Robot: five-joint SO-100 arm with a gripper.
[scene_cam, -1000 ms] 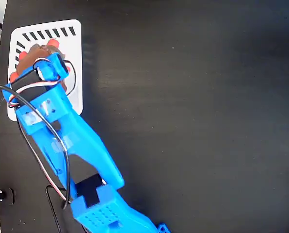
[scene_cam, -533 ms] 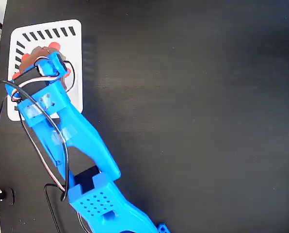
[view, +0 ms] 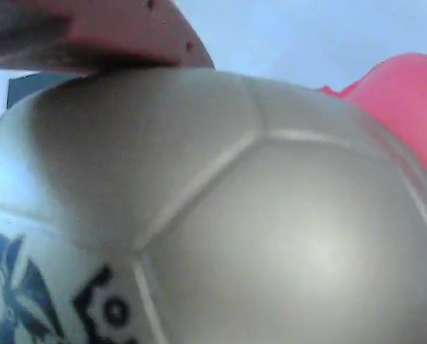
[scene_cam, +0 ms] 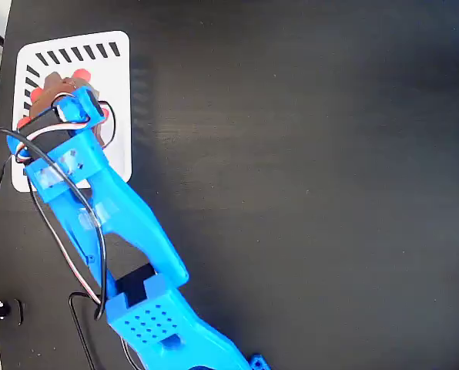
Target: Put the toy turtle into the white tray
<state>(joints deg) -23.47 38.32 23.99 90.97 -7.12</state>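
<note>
**A:** Which step are you in?

**B:** The placing step, by my reading. Your pincer (scene_cam: 64, 96) hangs over the white tray (scene_cam: 115, 85) at the far left of the dark bench (scene_cam: 306, 177), and the toy turtle (scene_cam: 54, 85) sits right at its tip, inside the tray's outline. Whether the turtle rests on the tray floor or hangs just above it, the fixed view does not show.

**A:** Is the pincer holding it?

**B:** You cannot tell from these pictures. The blue wrist covers the fingers from above, and the wrist view is filled by the shell. A reddish-brown finger (view: 120, 32) lies against the top of the shell there, so contact on that side looks likely.

**A:** What does the next move call for?

**B:** If you hold it, spread the fingers fully, then lift straight up so nothing drags the turtle off the tray. It is squishy, so it may cling or spring a little.

**A:** How does the turtle look?

**B:** A domed tan-gold shell (view: 271, 208) with raised seams, a dark printed mark (view: 99, 294) low on the side nearest the camera, and a red-orange limb (view: 407, 93) poking out past the shell. From above, red-orange bits show on either side of the pincer's tip.
</note>
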